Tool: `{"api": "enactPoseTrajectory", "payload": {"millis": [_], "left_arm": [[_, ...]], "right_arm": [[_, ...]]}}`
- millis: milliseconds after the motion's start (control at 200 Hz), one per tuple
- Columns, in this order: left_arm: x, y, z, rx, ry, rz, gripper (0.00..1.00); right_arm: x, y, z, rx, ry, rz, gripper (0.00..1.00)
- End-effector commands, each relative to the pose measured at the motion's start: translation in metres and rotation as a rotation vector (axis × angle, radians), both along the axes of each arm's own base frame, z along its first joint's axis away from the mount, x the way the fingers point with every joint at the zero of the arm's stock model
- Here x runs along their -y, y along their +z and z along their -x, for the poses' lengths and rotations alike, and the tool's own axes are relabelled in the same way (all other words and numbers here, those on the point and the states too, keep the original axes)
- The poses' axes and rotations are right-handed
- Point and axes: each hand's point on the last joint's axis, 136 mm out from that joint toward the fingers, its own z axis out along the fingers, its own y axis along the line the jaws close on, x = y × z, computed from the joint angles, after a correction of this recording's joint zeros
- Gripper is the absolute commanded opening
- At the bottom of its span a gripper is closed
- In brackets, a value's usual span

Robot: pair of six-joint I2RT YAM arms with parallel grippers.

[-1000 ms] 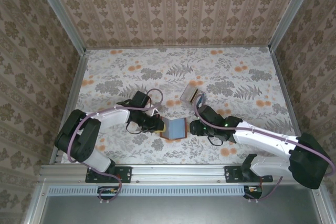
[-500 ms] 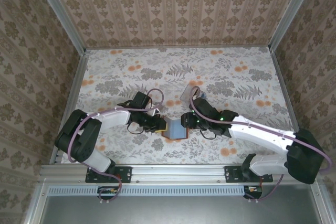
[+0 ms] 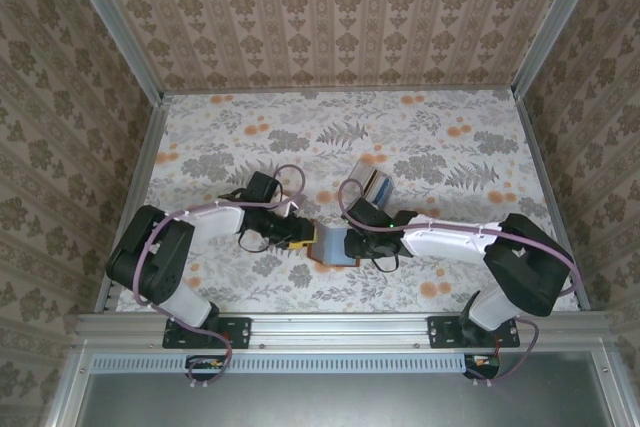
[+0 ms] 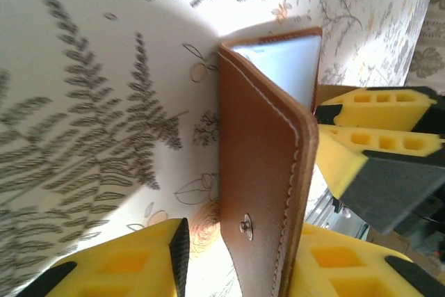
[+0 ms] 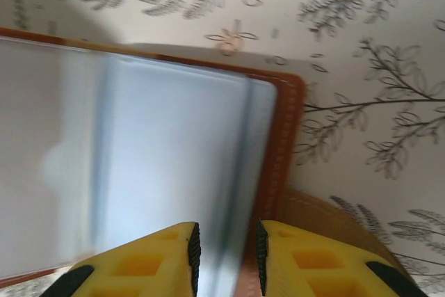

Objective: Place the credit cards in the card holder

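Where jaws flank the card holder [image 3: 331, 245], credit cards [image 3: 374, 184] lie beyond.

The top external camera looked down from above and behind the arm bases, taking in the whole worktop [image 3: 440, 137]. Both wrist cameras sat very close — each looking past its own yellow fingers [image 5: 139, 262] at the card holder [image 4: 261, 165], which all three views shared.

In the left wrist view the card holder [image 4: 264, 172] runs off the frame at 6 o'clock, so the left pincer's [image 4: 236, 269] grip is unclear. The card holder [image 5: 139, 172] under the right pincer [image 5: 224, 259] is blurred, and it is cut off at 9 o'clock.
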Motion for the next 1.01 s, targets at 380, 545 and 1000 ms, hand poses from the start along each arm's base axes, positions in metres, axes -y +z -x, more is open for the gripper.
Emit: {"api": "enactPoseTrajectory", "payload": {"millis": [380, 545, 1000], "left_arm": [[0.003, 0.002, 0.004, -0.018, -0.022, 0.028, 0.08], [0.002, 0.002, 0.004, -0.007, -0.007, 0.026, 0.07], [0.013, -0.003, 0.007, -0.015, -0.029, 0.017, 0.07]], "right_arm": [[0.006, 0.033, -0.019, 0.073, -0.03, -0.001, 0.38], [0.029, 0.082, -0.048, 0.158, -0.167, -0.108, 0.47], [0.072, 0.086, -0.139, 0.194, -0.348, 0.158, 0.67]]}}
